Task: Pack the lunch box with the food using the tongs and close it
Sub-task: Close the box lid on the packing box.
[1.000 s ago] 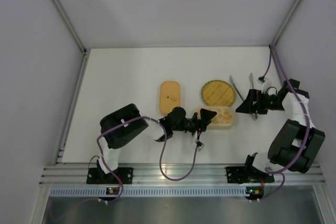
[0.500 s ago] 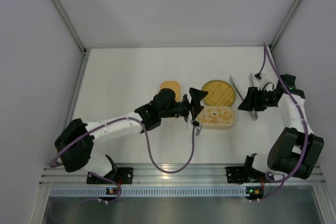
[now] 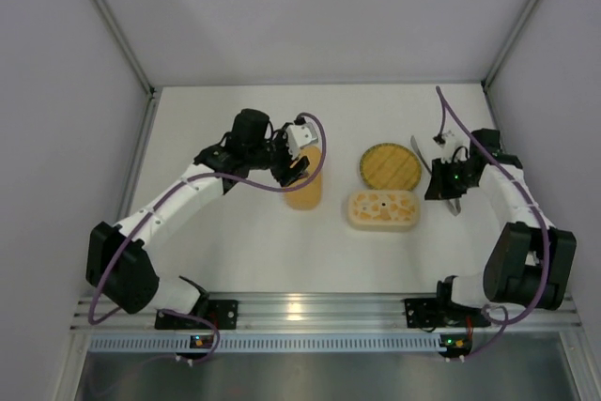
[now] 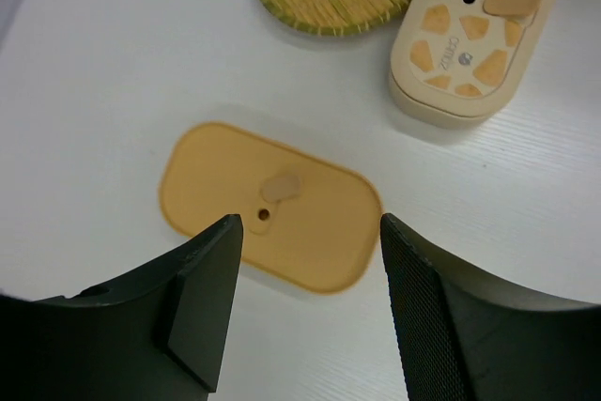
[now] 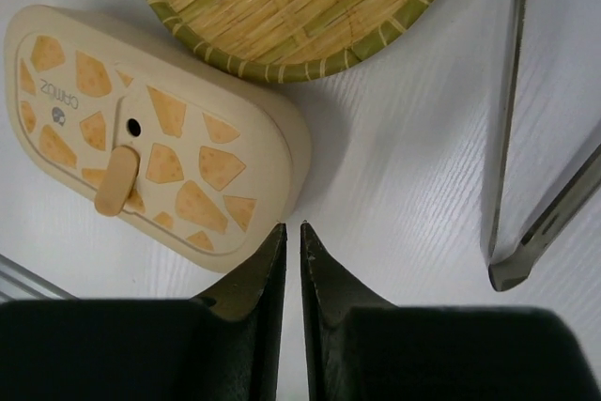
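The right gripper's point(image 5: 292, 232) fingers are drawn almost together with only a thin slit between them and nothing in it. They hang over bare table point(image 5: 394, 166) just right of the lunch box point(image 5: 160, 138), with the tongs point(image 5: 507, 110) lying flat farther right of the box, apart from the fingers. With the jaws this narrow, going for the tongs would likely push the slim silver arms along the surface rather than take them, and thin metal lying flat gives little to bite on. The left gripper's point(image 4: 308, 227) fingers stand well apart and hold nothing, poised above a flat orange lid point(image 4: 216, 185) that lies to the left of the lunch box. Closing on so low a piece could let it slip out or skid toward the box. The lunch box itself seems to have its patterned cover on, so it would need to be opened before anything goes in. The woven plate point(image 5: 291, 7) just behind the box looks bare, and no food shows in any view, so I cannot tell where it is.
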